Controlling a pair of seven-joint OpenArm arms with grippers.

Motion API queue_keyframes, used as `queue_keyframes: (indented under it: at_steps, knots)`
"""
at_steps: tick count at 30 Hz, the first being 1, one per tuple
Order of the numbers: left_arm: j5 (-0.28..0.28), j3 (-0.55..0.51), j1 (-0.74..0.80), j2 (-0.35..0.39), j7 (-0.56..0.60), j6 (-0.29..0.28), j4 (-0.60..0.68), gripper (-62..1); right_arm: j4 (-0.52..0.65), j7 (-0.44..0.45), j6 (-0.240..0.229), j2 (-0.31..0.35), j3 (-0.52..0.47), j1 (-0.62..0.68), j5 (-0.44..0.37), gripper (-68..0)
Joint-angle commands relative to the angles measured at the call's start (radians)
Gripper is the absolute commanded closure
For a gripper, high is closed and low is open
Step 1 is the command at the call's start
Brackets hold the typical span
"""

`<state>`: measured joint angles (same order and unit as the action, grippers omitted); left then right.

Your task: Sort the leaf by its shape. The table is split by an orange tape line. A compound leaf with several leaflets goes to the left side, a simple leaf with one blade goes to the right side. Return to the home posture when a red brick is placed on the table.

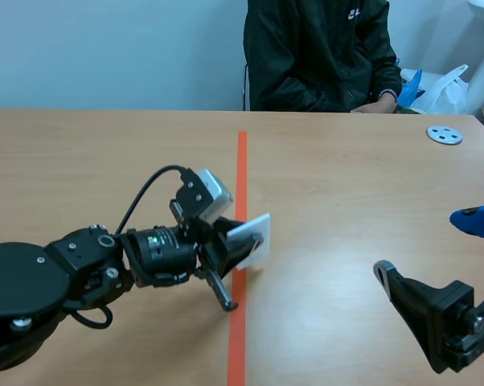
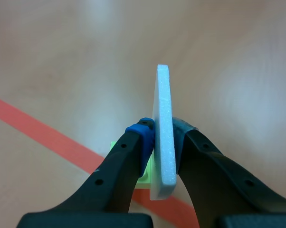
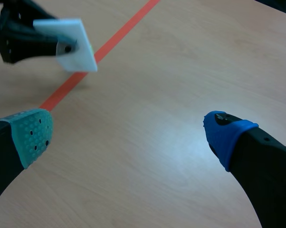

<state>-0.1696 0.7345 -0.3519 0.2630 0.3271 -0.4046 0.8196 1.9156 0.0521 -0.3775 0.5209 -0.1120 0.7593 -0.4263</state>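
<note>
Black left gripper [image 2: 162, 127], clamped on thin white foam card [image 2: 163, 95] over orange tape line [image 1: 242, 161]: hold firmly, lower flat before releasing. Black right gripper [image 3: 128, 129], fingers apart, near right edge of table [image 1: 346, 201].

A robotics lab or test room: a black robot arm [image 1: 57, 277] at the left and a second black arm [image 1: 439, 314] at the right over a plain light-wood counter [image 1: 354, 201] marked with an orange tape line [image 1: 241, 165], a bare pale-blue wall [image 1: 105, 48] behind, a person in a dark jacket [image 1: 318, 56] seated across
</note>
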Motion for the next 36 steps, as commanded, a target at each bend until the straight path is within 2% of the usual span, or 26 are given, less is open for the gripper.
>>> queue_keyframes:
  at_steps: [1, 5, 9, 15, 18, 23, 29, 34, 36]
  knots:
    - [-0.055, -0.051, -0.017, 0.010, -0.020, -0.002, 0.058, -5.3, 0.014, 0.014, 0.004, -0.001, -0.011, -0.011, -0.007, -67.9]
    - [-0.167, -0.180, -0.017, 0.023, -0.119, 0.003, 0.103, -5.3, 0.014, 0.013, 0.004, -0.001, -0.011, -0.011, -0.007, -67.9]
    - [-0.270, -0.312, -0.017, 0.043, -0.194, 0.071, 0.104, -5.3, 0.014, 0.013, 0.004, -0.001, -0.011, -0.011, -0.007, -67.9]
    - [-0.327, -0.434, -0.017, 0.107, -0.263, 0.199, 0.102, -5.3, 0.014, 0.013, 0.004, -0.001, -0.011, -0.011, -0.007, -67.9]
    - [-0.352, -0.464, -0.017, 0.143, -0.273, 0.236, 0.088, -5.3, 0.014, 0.014, 0.004, -0.001, -0.011, -0.011, -0.007, -67.9]
    - [-0.375, -0.489, -0.017, 0.177, -0.272, 0.266, 0.030, -5.3, 0.014, 0.014, 0.004, -0.001, -0.011, -0.011, -0.007, -67.9]
    - [-0.481, -0.501, -0.017, 0.177, -0.257, 0.280, -0.070, -5.3, 0.014, 0.014, 0.004, -0.001, -0.011, -0.011, -0.007, -67.9]
    - [-0.508, -0.501, -0.019, 0.172, -0.204, 0.291, -0.145, -5.3, 0.014, 0.014, 0.004, -0.001, -0.011, -0.011, -0.007, -67.9]
    - [-0.538, -0.501, -0.023, 0.169, -0.183, 0.290, -0.179, -5.3, 0.014, 0.014, 0.004, -0.001, -0.011, -0.011, -0.007, -67.9]
